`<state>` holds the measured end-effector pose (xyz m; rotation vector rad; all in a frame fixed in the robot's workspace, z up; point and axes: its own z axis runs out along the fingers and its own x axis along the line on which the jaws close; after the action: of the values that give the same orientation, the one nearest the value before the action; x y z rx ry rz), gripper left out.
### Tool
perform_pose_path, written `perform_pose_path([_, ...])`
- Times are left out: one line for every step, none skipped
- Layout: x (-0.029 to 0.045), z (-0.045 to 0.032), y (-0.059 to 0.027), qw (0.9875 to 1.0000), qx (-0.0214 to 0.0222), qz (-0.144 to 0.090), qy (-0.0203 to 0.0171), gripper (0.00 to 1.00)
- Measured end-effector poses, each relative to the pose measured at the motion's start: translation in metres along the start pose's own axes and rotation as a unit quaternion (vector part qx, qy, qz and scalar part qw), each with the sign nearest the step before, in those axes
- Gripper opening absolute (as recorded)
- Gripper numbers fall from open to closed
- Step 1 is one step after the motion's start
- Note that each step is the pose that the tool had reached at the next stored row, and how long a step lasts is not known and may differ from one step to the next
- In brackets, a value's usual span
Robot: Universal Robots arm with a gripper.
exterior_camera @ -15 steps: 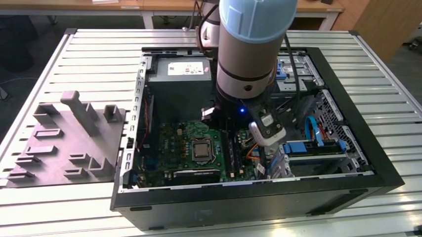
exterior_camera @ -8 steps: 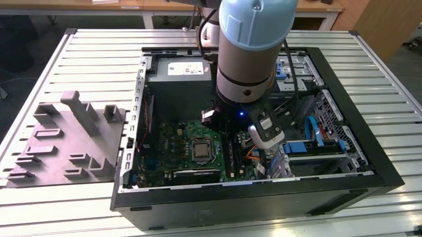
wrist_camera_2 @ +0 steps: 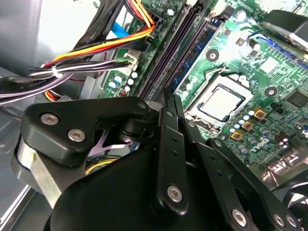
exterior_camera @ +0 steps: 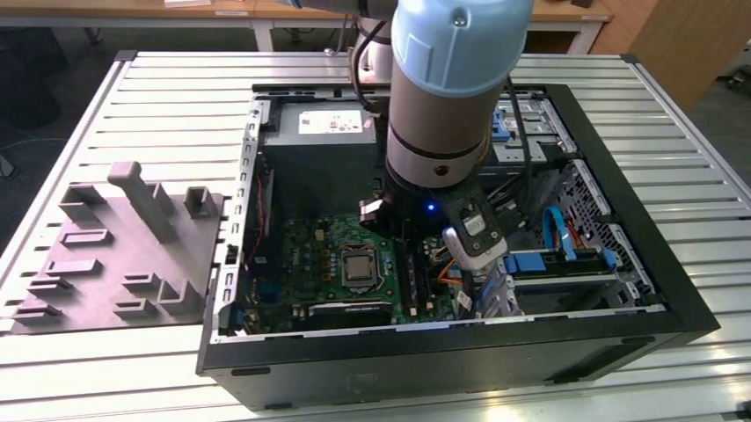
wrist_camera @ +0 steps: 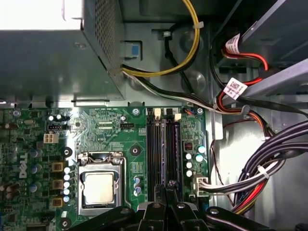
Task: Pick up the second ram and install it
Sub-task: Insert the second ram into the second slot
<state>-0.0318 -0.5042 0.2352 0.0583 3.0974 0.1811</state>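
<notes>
Now the gripper (wrist_camera: pixel 166 185) has its fingers pressed together over the motherboard's (wrist_camera: pixel 103 122) ram slots (wrist_camera: pixel 156 149). A ram stick (wrist_camera_2: pixel 195 50) sits in one slot.

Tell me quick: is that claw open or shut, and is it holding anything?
Gripper: closed, over the memory slots of the motherboard; whether it pinches anything thin cannot be told.
</notes>
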Motion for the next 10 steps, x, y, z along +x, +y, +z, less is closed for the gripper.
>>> perform_pose_path([0.0000, 0.0005, -0.0002, 1.0000, -0.0001, 0.000, 0.0000, 0.11])
perform_pose_path([-0.0001, 0.0007, -0.0002, 1.0000, -0.0001, 0.000, 0.0001, 0.11])
perform_pose_path([0.0000, 0.0007, -0.0002, 1.0000, 0.0000, 0.000, 0.0001, 0.11])
perform_pose_path([0.0000, 0.0007, -0.0002, 1.0000, 0.0000, 0.000, 0.0001, 0.11])
perform_pose_path([0.0000, 0.0009, -0.0003, 1.0000, -0.0001, 0.000, 0.0001, 0.11])
perform_pose_path([0.0000, 0.0012, -0.0003, 1.0000, -0.0002, 0.000, 0.0001, 0.11])
perform_pose_path([0.0000, 0.0015, -0.0003, 1.0000, -0.0003, 0.000, 0.0001, 0.11])
perform_pose_path([0.0000, 0.0016, -0.0003, 1.0000, -0.0002, 0.000, 0.0001, 0.11])
perform_pose_path([0.0000, 0.0016, -0.0004, 1.0000, -0.0001, 0.000, 0.0001, 0.11])
perform_pose_path([0.0000, 0.0016, -0.0004, 1.0000, -0.0001, 0.000, 0.0001, 0.11])
